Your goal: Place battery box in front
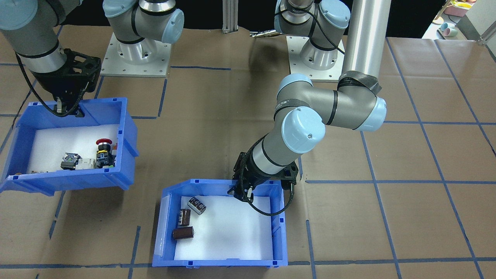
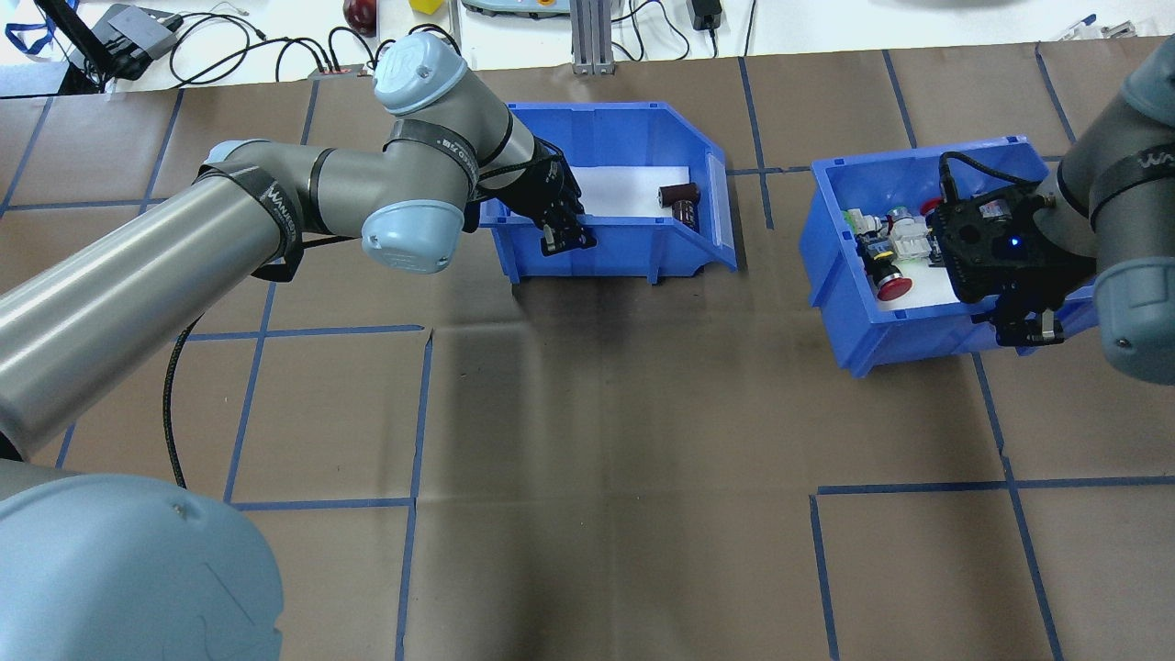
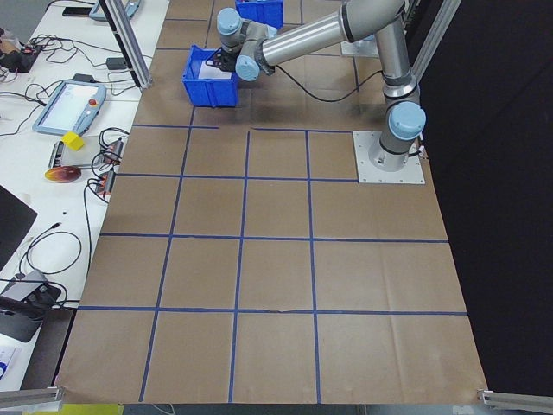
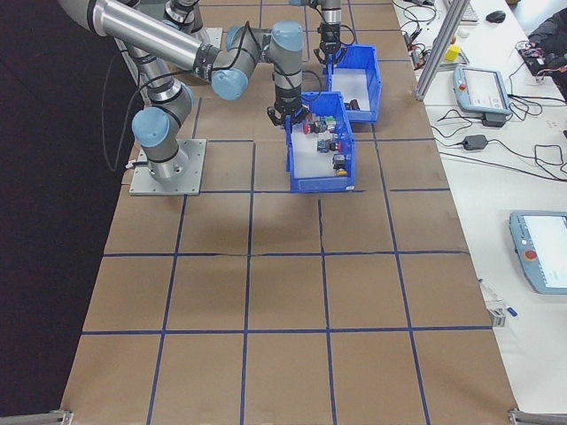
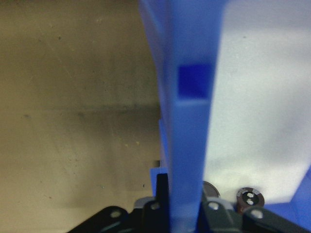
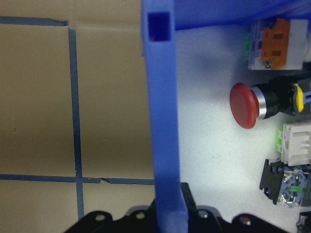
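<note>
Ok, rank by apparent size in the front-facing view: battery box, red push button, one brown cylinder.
1. battery box, by far the largest.
2. brown cylinder.
3. red push button, cap only; close to the cylinder, so this order is unsure.

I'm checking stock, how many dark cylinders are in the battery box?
3, in the battery box by its cut-away end: one nearest the robot, one in the middle, one farthest.
</note>
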Robot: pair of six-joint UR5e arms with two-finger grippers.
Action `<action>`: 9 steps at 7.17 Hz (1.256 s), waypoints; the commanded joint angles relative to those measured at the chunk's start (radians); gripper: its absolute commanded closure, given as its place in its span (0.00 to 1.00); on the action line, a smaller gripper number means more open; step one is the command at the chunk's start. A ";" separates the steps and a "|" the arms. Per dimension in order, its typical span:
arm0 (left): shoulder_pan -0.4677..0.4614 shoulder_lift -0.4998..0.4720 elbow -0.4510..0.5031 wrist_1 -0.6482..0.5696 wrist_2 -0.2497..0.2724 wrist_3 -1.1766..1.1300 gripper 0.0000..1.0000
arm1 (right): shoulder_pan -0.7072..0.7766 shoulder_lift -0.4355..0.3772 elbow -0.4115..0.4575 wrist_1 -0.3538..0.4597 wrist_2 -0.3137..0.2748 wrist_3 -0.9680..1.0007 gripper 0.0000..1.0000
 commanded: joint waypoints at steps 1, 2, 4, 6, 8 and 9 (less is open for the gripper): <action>0.001 0.038 0.005 -0.023 0.007 -0.015 0.07 | 0.001 -0.002 0.006 0.008 0.000 0.002 0.94; 0.013 0.090 0.010 -0.084 0.015 -0.006 0.07 | 0.001 -0.012 0.027 0.007 0.000 0.004 0.94; 0.025 0.190 0.019 -0.286 0.161 0.208 0.07 | 0.006 -0.090 0.102 -0.003 0.001 0.059 0.94; 0.074 0.300 0.010 -0.436 0.255 0.505 0.05 | 0.010 -0.144 0.168 -0.003 0.004 0.100 0.94; 0.139 0.397 -0.007 -0.518 0.263 0.748 0.02 | 0.042 -0.201 0.216 -0.001 0.023 0.129 0.94; 0.154 0.437 -0.013 -0.537 0.351 0.904 0.02 | 0.090 -0.204 0.216 -0.003 0.023 0.137 0.93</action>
